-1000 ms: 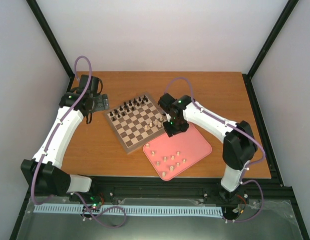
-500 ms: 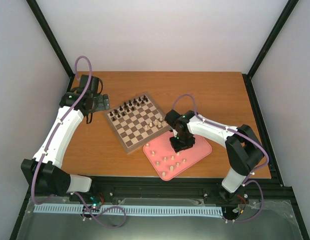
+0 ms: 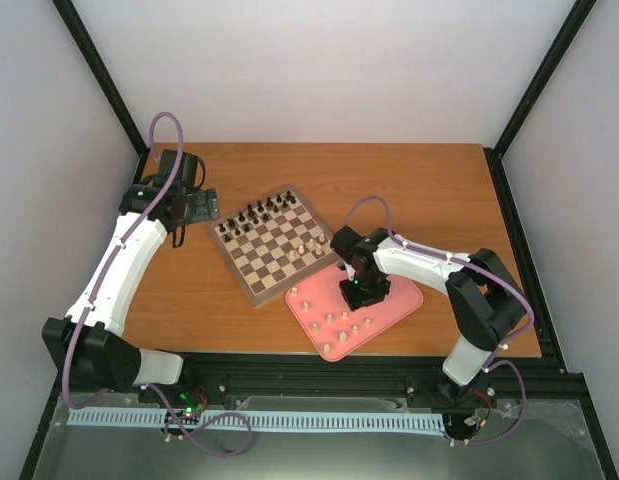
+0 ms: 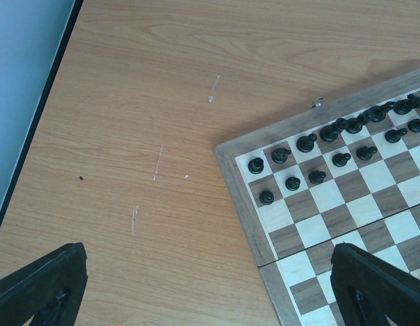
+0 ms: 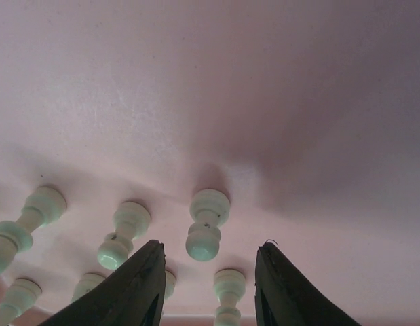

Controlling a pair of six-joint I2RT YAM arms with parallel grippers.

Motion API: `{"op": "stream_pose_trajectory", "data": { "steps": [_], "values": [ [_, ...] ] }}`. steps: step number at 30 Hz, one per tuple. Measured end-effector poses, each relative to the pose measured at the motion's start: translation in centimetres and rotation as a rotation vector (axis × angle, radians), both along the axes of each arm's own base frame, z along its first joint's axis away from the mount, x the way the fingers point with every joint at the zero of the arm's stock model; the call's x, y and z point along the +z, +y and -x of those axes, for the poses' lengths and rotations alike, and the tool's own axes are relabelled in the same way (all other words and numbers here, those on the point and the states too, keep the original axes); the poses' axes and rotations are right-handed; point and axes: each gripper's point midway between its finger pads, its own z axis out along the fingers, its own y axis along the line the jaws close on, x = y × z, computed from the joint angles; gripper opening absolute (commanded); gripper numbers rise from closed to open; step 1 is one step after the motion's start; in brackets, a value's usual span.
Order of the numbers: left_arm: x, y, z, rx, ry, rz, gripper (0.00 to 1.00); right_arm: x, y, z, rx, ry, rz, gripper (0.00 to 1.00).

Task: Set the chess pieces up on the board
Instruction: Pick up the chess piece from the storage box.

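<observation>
The wooden chessboard (image 3: 277, 243) lies mid-table with black pieces along its far rows and a few pale pieces (image 3: 315, 244) near its right edge. Several pale pieces (image 3: 341, 320) stand on the pink tray (image 3: 399, 300). My right gripper (image 3: 361, 291) hangs low over the tray, open and empty. In the right wrist view a pale pawn (image 5: 207, 232) stands between and just beyond the two fingertips (image 5: 147, 272), with other pale pieces (image 5: 125, 234) to its left and below. My left gripper (image 3: 185, 205) is open and empty over bare table left of the board (image 4: 318, 217).
The pink tray sits at the board's near right corner, close to the table's front edge. Black pieces (image 4: 311, 159) fill the board's far-left corner. The left arm stretches along the table's left side, near the black frame post.
My right gripper has moved from the board's right edge toward me and down over the pink tray, then settled lower over the pale pieces. The left arm has not moved.
</observation>
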Motion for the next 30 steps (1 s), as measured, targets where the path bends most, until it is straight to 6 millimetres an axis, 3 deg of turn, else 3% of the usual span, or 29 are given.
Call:
{"op": "stream_pose_trajectory", "data": {
  "steps": [9,18,22,26,30],
  "values": [
    [-0.2,-0.1,-0.1,-0.003,0.006,0.003,1.0,-0.8,0.2,-0.3,0.001,0.003,0.005,0.32],
    [-0.2,-0.1,-0.2,-0.004,0.006,0.004,1.0,-1.4,0.1,-0.3,0.005,0.014,0.02,0.08],
    [-0.2,-0.1,-0.2,-0.004,0.006,0.004,1.0,-1.1,0.3,-0.7,0.006,0.001,0.022,0.06],
    [-0.2,-0.2,-0.2,-0.005,0.005,0.006,1.0,0.3,0.6,-1.6,0.01,-0.023,0.029,0.06],
    [-0.2,-0.2,-0.2,-0.006,0.005,0.008,1.0,4.1,2.3,-4.1,0.023,-0.099,-0.003,0.06]
  ]
}}
